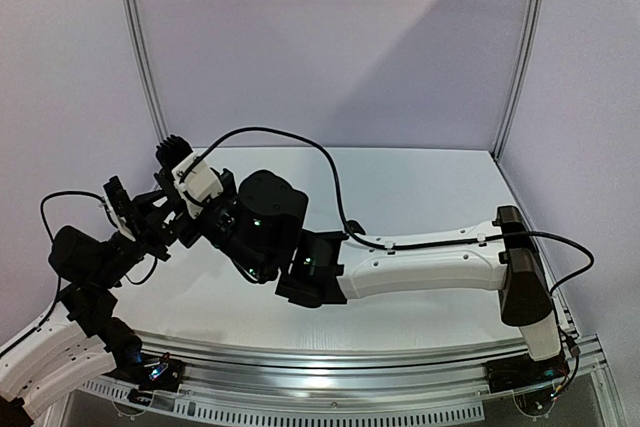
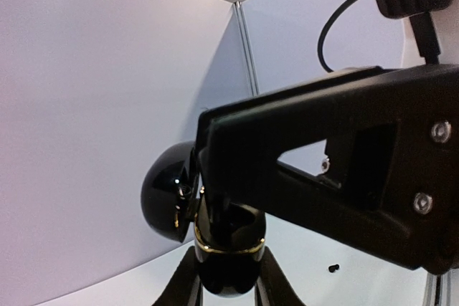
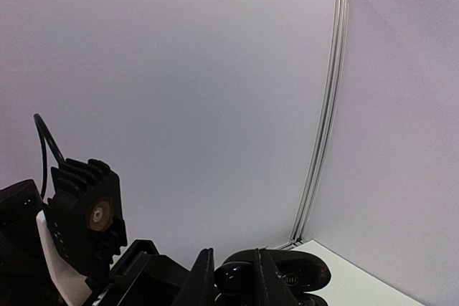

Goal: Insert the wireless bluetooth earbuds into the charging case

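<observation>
We are pinching the glossy black, gold-rimmed oval charging case (image 2: 229, 266) in the left gripper (image 2: 229, 293), holding it open with the white table (image 1: 420, 187) lying below it. The right gripper (image 3: 234, 263) is nipping what looks like a small glossy black earbud (image 3: 231, 279) right at the case's mouth. We are judging the bud light, slick and easily flicked away, so a grip across its body is suiting best.
</observation>
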Available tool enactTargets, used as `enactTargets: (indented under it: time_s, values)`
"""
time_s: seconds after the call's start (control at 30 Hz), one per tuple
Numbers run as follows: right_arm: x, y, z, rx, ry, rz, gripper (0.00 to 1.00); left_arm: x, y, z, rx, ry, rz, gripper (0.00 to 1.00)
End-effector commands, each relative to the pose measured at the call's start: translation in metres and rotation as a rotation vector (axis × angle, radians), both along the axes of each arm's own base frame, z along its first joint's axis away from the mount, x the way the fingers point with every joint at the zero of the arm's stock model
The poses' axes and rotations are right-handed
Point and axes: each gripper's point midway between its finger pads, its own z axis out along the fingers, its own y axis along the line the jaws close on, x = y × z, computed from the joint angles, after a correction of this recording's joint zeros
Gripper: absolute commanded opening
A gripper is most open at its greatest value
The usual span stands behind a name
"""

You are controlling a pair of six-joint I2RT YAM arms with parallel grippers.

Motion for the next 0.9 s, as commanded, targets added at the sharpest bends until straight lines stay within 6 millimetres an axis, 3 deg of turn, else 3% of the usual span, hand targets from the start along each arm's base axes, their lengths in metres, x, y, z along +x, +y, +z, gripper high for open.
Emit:
enactTargets:
  time_s: [0.0, 0.47, 0.87]
  values:
    - [0.0027, -0.0039, -0.0075, -0.044, 0.017, -0.037, 0.13, -0.0058, 0.0048, 0.0137, -0.037, -0.044, 0.006, 0.00]
    - [0.0053, -0.0069, -0.0121, -0.045, 0.024, -0.055, 0.20, -0.0041, 0.0044, 0.0128, -0.037, -0.037, 0.008, 0.00]
    - [0.0048, -0.0076, -0.0064, -0.039, 0.018, -0.056, 0.20, -0.0040, 0.0031, 0.0115, -0.029, -0.037, 0.004, 0.00]
